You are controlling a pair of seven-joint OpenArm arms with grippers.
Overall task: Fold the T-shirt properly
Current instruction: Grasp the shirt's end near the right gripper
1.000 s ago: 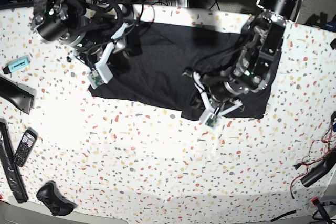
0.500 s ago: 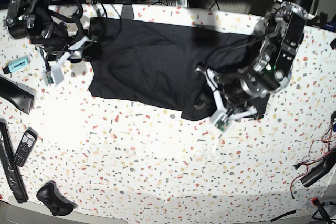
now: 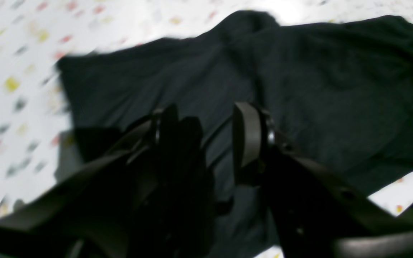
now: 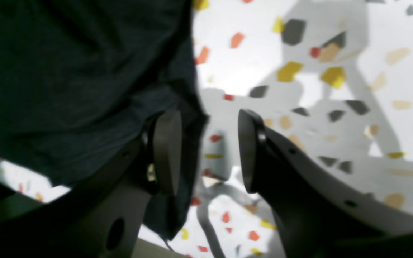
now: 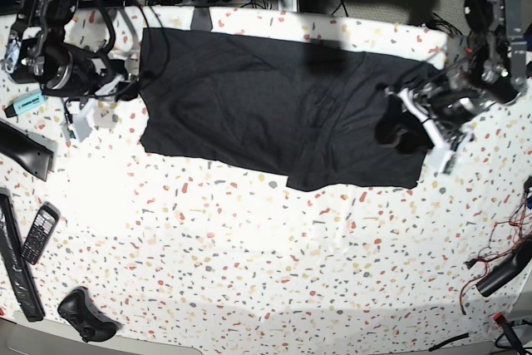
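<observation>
Black cloth covers the far half of the speckled table (image 5: 249, 272): the T-shirt (image 5: 266, 106) lies spread flat, its long edge along the far side and one lower corner jutting nearer than the rest at about the middle. No print shows, so I judge the printed side to be face down.

At the scene's right end the left gripper (image 3: 206, 143) hangs well above the cloth, its two fingers (image 3: 246, 139) set a moderate way apart with nothing between them; a dark bunch of fabric seems to sit beside one finger, though blur makes that hard to read. At the scene's left end the right gripper (image 4: 208, 150) is also parted and empty, poised right at the shirt's edge where cloth meets table, one finger over fabric and the other over bare surface.

That placement, one pincer at each end, looks like the setup for pinching both sides and carrying them over in a fold.
</observation>
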